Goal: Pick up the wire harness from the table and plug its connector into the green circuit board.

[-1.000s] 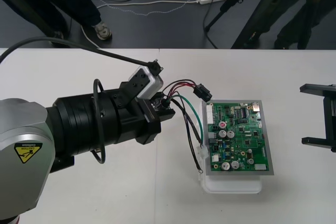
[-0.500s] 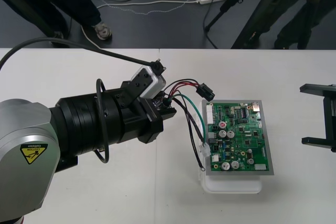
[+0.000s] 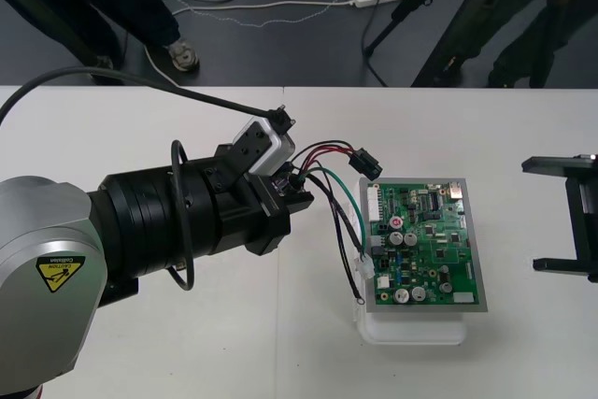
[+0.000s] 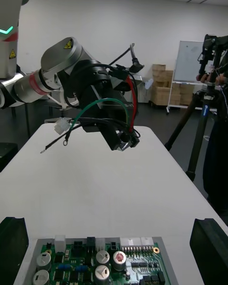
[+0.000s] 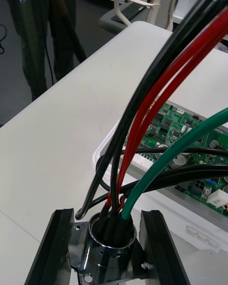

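Left gripper (image 3: pixel 291 189) clamps the harness (image 3: pixel 332 184) by its metal socket (image 5: pixel 111 237), black plug (image 3: pixel 363 164) airborne near the green board (image 3: pixel 425 245)'s far corner; right gripper (image 3: pixel 534 215) sits wide open at right.

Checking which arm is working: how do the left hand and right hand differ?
The left hand is shut on the wire harness, clamping its metal socket; the right hand is open and empty. The left hand hangs close beside the green circuit board; the right hand stands farther off on the board's other side. Both have black fingers.
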Controlling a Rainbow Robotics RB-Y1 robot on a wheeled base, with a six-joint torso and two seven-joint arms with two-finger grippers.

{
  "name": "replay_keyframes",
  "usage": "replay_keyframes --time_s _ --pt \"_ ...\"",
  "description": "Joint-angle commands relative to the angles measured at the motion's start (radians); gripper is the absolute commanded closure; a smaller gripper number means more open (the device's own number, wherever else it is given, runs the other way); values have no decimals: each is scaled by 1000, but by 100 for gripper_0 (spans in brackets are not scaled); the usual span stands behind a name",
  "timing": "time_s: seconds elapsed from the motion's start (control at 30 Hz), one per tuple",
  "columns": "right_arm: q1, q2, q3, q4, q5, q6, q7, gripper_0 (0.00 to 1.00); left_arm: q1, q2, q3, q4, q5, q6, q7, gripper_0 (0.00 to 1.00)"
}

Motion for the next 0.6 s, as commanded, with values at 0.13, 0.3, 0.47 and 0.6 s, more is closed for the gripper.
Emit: replay_keyframes --time_s 0.13,0.3,0.47,0.6 --pt "63 4 -9 -104 -13 24 -118 0 2 -27 -23 -45 -5 57 19 100" --pt "101 4 -9 -162 -41 104 -188 0 0 -27 -23 -44 -4 57 26 100" --pt "144 12 -10 -242 -47 223 -217 0 0 -27 -23 -44 -12 57 32 100" --pt "181 29 -9 -317 -47 341 -227 0 -7 -27 -23 -44 -19 57 39 100"
